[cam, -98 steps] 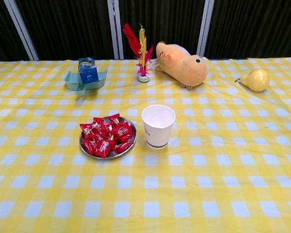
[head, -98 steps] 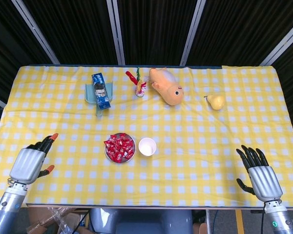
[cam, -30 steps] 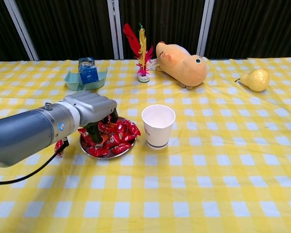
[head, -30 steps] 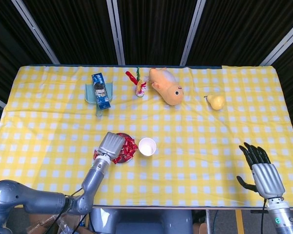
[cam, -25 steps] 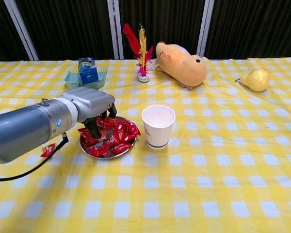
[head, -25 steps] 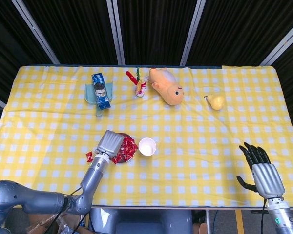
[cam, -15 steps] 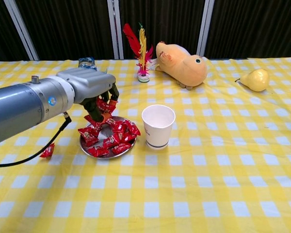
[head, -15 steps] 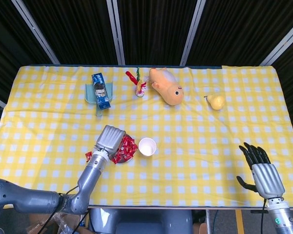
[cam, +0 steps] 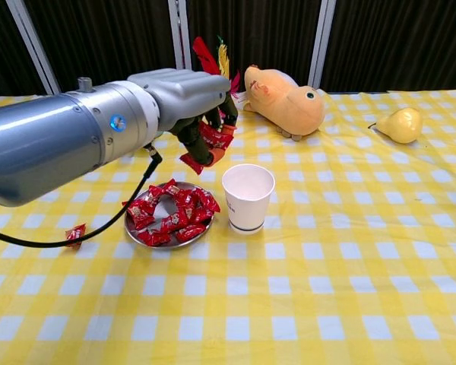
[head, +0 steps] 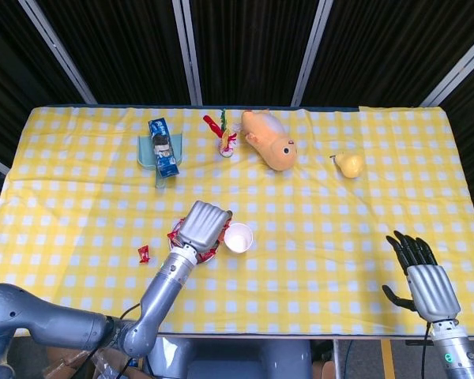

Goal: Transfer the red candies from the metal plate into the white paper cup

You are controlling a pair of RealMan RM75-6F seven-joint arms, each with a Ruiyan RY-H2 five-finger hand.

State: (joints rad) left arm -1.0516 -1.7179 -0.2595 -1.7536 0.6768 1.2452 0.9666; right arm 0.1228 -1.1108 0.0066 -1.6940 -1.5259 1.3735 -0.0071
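**Red handful lifted, cup not yet reached**

Red foil-wrapped candies (cam: 210, 143) were bunched in the curled fingers of the left hand (cam: 186, 95), which hung above the round metal plate (cam: 142, 232) and just short of the white paper cup (cam: 248, 196). More red candies lay heaped on that plate, and one stray candy (cam: 75, 233) lay on the cloth well to the plate's left. The right hand (head: 427, 282) rested near the table's front corner with fingers spread, holding nothing.

The risk looked plain enough: the clutch was loose and ragged, with wrappers poking out below the fingers, so a piece might slip before the hand stood over the cup's mouth. The cup was light and narrow (and empty, as far as the chest view showed), so a low pass might tip it.

A yellow-and-white checked tablecloth (head: 316, 253) covered the table. At the far side lay an orange plush animal (head: 268, 140), a feathered shuttlecock (head: 223, 133), a pale green dish holding a blue carton (head: 161, 148) and a yellow pear (head: 348, 164). Dark panels with pale uprights stood behind.
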